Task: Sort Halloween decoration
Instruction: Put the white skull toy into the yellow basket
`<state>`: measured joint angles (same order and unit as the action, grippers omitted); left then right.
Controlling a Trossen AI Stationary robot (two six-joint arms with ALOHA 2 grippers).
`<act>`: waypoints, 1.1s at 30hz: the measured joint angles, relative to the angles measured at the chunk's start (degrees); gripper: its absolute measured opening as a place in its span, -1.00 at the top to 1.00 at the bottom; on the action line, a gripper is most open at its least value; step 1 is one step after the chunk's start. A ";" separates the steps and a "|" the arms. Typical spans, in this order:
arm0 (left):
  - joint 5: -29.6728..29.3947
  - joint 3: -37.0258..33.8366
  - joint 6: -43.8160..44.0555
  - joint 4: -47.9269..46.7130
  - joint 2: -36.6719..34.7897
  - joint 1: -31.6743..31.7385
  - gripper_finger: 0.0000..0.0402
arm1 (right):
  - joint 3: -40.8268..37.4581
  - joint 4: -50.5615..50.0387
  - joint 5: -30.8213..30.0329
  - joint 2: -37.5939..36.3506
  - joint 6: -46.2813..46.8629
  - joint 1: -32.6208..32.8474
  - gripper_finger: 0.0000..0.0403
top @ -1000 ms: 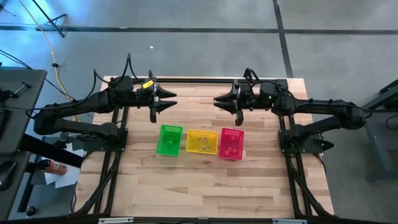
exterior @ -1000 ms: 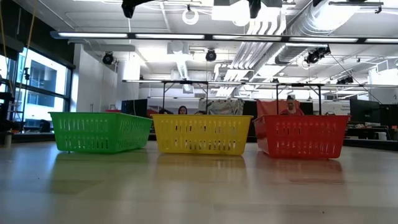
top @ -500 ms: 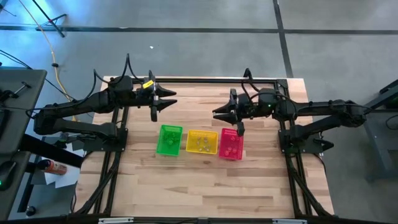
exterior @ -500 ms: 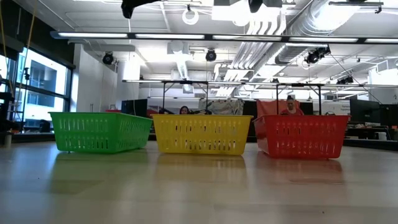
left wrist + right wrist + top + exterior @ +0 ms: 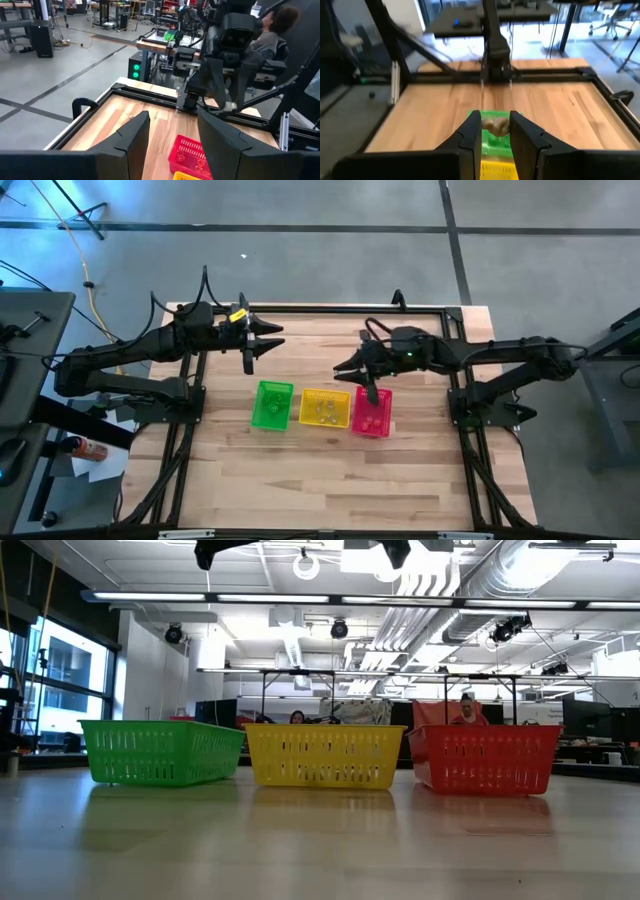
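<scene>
Left wrist view: right hand (image 5: pixel 490 131) pinches a pale, lumpy trinket (image 5: pixel 495 126); left hand (image 5: pixel 170 145) gapes.

- The left gripper (image 5: pixel 172 145) fills the bottom of the frame, its two dark fingers (image 5: pixel 134 137) standing apart with bare table (image 5: pixel 107 122) showing between them.
- A pink basket (image 5: pixel 187 156) sits at the lower centre-right, with small orange-red trinkets (image 5: pixel 192 161) inside.
- A sliver of the yellow basket (image 5: pixel 187 176) shows at the bottom edge, just below the pink one.
- The right arm (image 5: pixel 227 65) hangs at the upper centre-right, above the pink basket.
- A person (image 5: pixel 270 32) sits at the upper right, beyond the table.
</scene>
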<state>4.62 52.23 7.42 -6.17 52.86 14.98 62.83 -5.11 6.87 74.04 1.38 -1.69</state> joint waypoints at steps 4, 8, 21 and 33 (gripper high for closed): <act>-0.25 0.00 -0.01 -0.01 0.00 0.00 0.22 | 6.77 -7.83 -0.03 4.02 -1.50 -0.17 0.67; -0.26 0.00 0.02 0.01 0.00 0.00 0.22 | 13.65 -16.45 -0.42 8.90 0.95 -0.17 0.67; -0.31 0.00 0.00 0.06 -0.02 0.00 0.22 | 26.60 -37.71 -0.38 26.35 2.20 -0.17 0.67; -0.35 0.00 -0.02 0.06 -0.02 0.00 0.22 | 26.71 -45.85 -0.34 33.41 2.24 -0.17 0.67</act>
<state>4.27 52.23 7.40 -6.11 52.84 14.98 89.54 -50.96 6.52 107.45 3.62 -1.87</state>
